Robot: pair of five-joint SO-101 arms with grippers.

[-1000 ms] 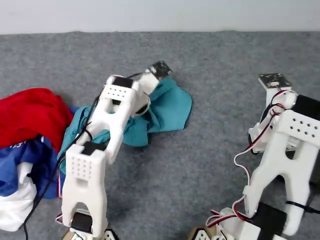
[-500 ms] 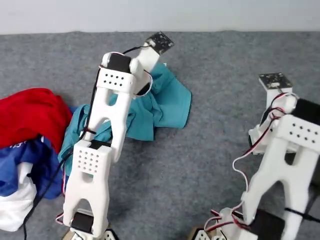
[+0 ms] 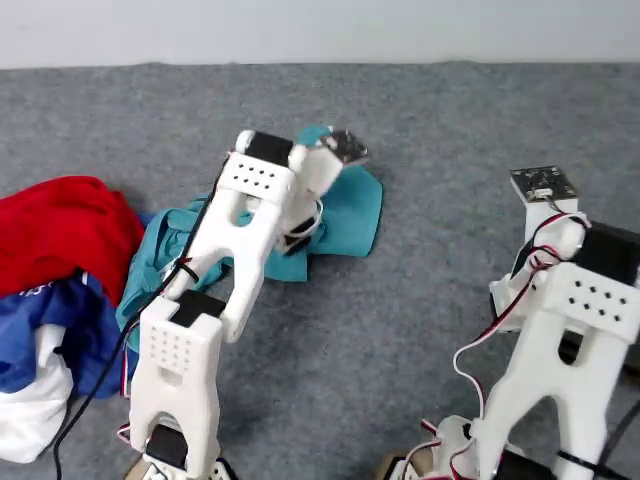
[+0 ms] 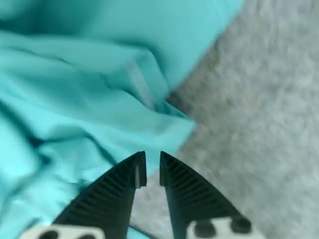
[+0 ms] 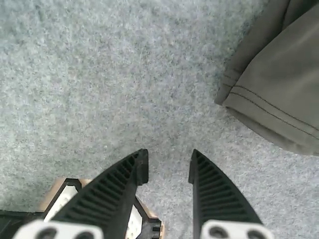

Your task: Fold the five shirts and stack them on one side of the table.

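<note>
**Hovering low over the teal shirt, left gripper barely parted**

High view: the left arm (image 3: 230, 260) stretches out from the near edge across a rumpled teal shirt (image 3: 350, 215) that lies unfolded on the grey tabletop (image 3: 430, 300), left of the middle. The arm's wrist sits above the shirt's wider end. The narrower end of the shirt runs back under the arm towards a heap at the left edge. In that heap a red shirt (image 3: 60, 235) lies farthest from the arms. A blue shirt (image 3: 45, 330) lies against its near side, and a white shirt (image 3: 22, 425) lies nearest the arms, with a thin black cable (image 3: 75, 395) across the blue and white cloth. The teal shirt touches the heap. The right arm (image 3: 565, 330) stands well apart on the right, over bare tabletop.

Left wrist view: the left gripper (image 4: 148, 170) is just above the teal shirt's edge, where the cloth gives way to tabletop. Its two black ridged jaws are parted by only a thin slit. No cloth can be seen pinched between them, so it holds nothing. Folds and a hem of the shirt lie beyond the tips.

Right wrist view: the right gripper (image 5: 167, 167) hangs over the tabletop with its jaws moderately apart and nothing between them. An olive-grey shirt (image 5: 279, 84) with a stitched hem lies near it, to one side, not touching the jaws.
</note>
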